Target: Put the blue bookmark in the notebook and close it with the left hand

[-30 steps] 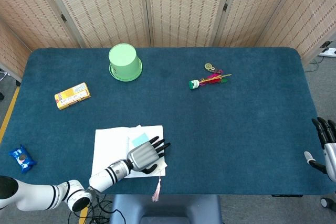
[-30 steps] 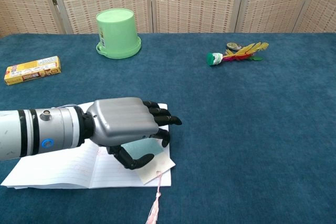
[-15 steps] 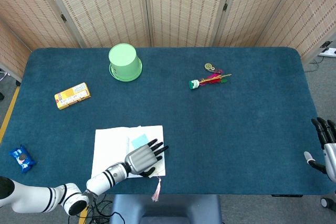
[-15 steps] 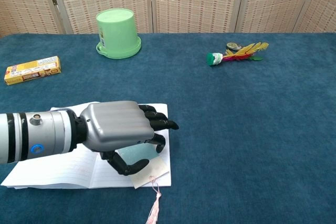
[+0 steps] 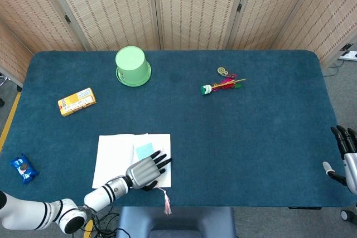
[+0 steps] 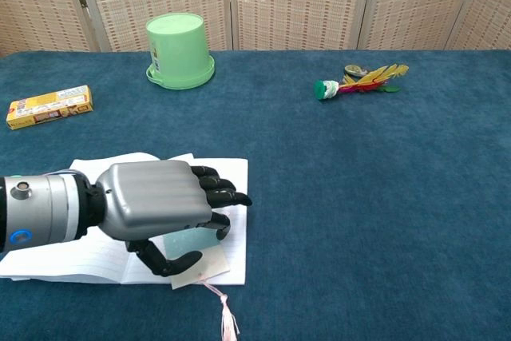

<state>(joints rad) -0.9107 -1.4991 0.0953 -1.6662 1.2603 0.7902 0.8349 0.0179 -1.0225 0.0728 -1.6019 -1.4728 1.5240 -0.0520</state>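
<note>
I see the notebook [image 5: 120, 151] lying open at about 7 o'clock on the blue worktop [image 5: 251, 137], its long side running left to right along the near edge. My left robot hand [image 5: 146, 169] lies palm down over the right-hand page, fingers [image 6: 217, 187] pointing toward 2 o'clock in the head view and spread a little; I cannot tell whether the thumb underneath pinches anything. The blue bookmark [image 5: 144, 150] lies on that same page. Its long axis runs from far to near, roughly 12 to 6 o'clock, with the pale blue end showing just beyond my fingers and the near end partly under the palm. Its pink tassel [image 5: 165, 203] trails off the notebook's near edge onto the worktop, pointing toward 6 o'clock. My right robot hand [image 5: 345, 151] hangs off the worktop's right edge at about 4 o'clock, fingers apart and holding nothing.
</note>
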